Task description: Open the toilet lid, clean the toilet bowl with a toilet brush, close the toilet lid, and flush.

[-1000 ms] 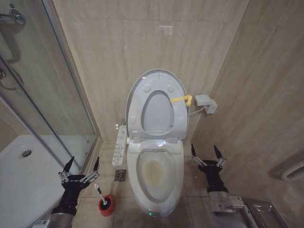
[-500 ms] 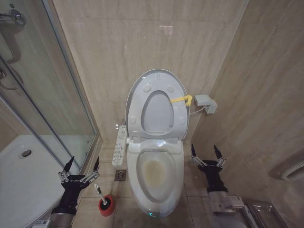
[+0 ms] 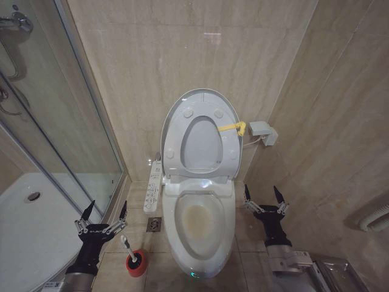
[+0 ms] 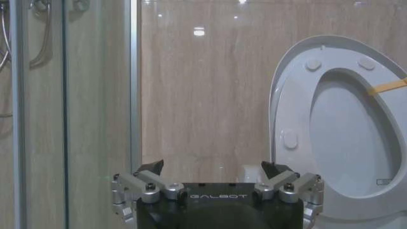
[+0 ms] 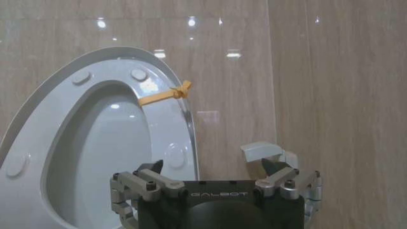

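Beige marble-look tile covers the walls and floor of this small bathroom, with a glass shower screen (image 3: 67,121) on my left. I see the large white oval plastic toilet lid (image 3: 200,100) standing upright against the back wall, the seat ring raised with it and a yellow strap (image 3: 232,128) tied at its right edge. Below it, the white elongated ceramic toilet bowl (image 3: 200,222) lies exposed, faintly yellowed inside. Left of the bowl, the thin white-handled toilet brush (image 3: 129,249) stands tilted in its small red round holder (image 3: 136,263) on the floor. My left gripper (image 3: 101,213) hovers just beside the brush handle, fingers spread wide, holding nothing. My right gripper (image 3: 264,194) hangs to the right of the bowl, also spread wide and empty.
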